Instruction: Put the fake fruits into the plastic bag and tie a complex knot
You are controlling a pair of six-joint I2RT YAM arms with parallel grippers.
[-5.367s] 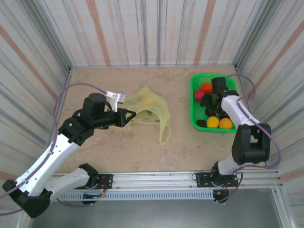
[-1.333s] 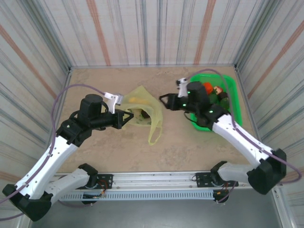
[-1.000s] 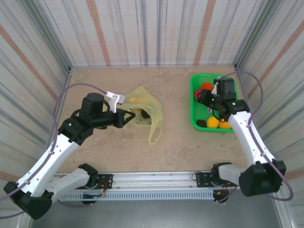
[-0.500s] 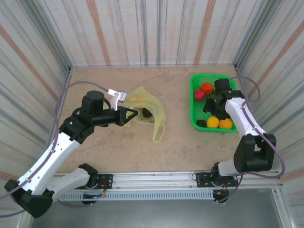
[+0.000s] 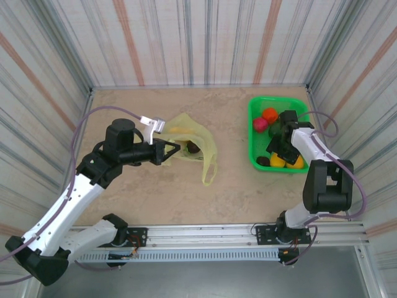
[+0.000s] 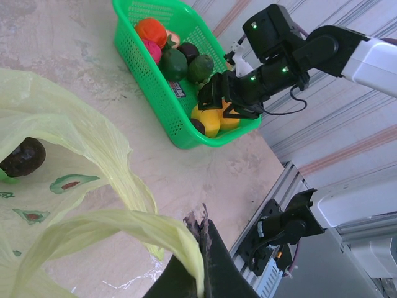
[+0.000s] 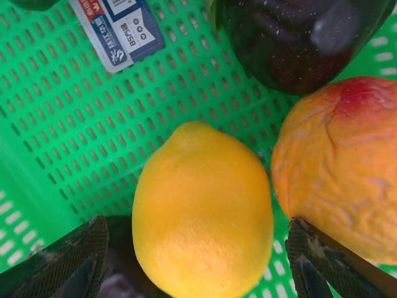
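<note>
Marbled beige surface [image 5: 155,198] is lying between striped walls [image 5: 205,43].
Left pincer [image 5: 169,149] is pinching the plastic bag [image 5: 201,144] tight by its edge, well left of the green basket [image 5: 253,139]; one dark fruit [image 5: 193,148] is sitting inside the bag. Right pincer [image 7: 192,267] is standing wide open, gripping nothing, astride a yellow lemon [image 7: 201,211] in the basket.

Striped corrugated walls [image 5: 205,43] enclose a beige marbled tabletop [image 5: 161,192].

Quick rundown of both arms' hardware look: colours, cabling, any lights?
Left arm and right arm: white link shells, black joints and wrist housings. A grey-purple cable loops along each. Jaws black, inner faces cross-hatched. Green LEDs on the right wrist housing.
</note>
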